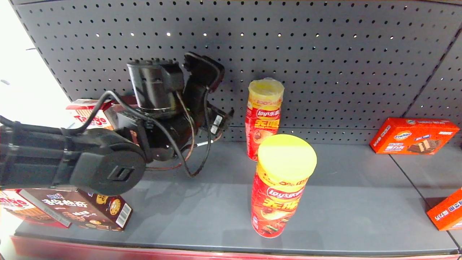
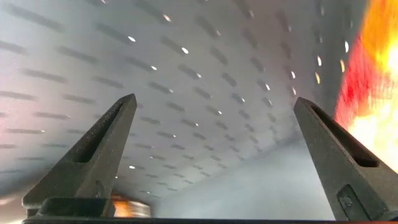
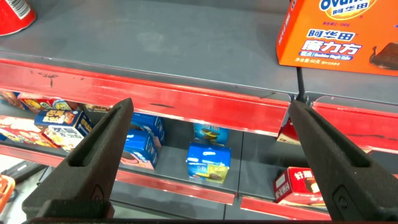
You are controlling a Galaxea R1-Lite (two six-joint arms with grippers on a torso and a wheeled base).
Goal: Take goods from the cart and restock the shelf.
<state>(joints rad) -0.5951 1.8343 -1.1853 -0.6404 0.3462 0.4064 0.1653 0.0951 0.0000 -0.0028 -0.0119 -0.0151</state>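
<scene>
Two red chip cans with yellow lids stand on the grey shelf (image 1: pixel 353 202). The back can (image 1: pixel 263 119) is against the pegboard, and the front can (image 1: pixel 281 187) stands near the shelf's front edge. My left gripper (image 1: pixel 221 122) is inside the shelf, close to the pegboard and just left of the back can. In the left wrist view the left gripper (image 2: pixel 214 102) is open and holds nothing, with the can (image 2: pixel 373 81) a blur beside one finger. My right gripper (image 3: pixel 210 104) is open and empty, in front of the shelf's red front edge (image 3: pixel 186 93).
A brown snack box (image 1: pixel 83 209) lies at the front left under my left arm, and a red-and-white box (image 1: pixel 90 113) sits behind it. Orange boxes (image 1: pixel 413 135) (image 1: pixel 445 215) lie on the right. Blue boxes (image 3: pixel 208 162) sit on a lower shelf.
</scene>
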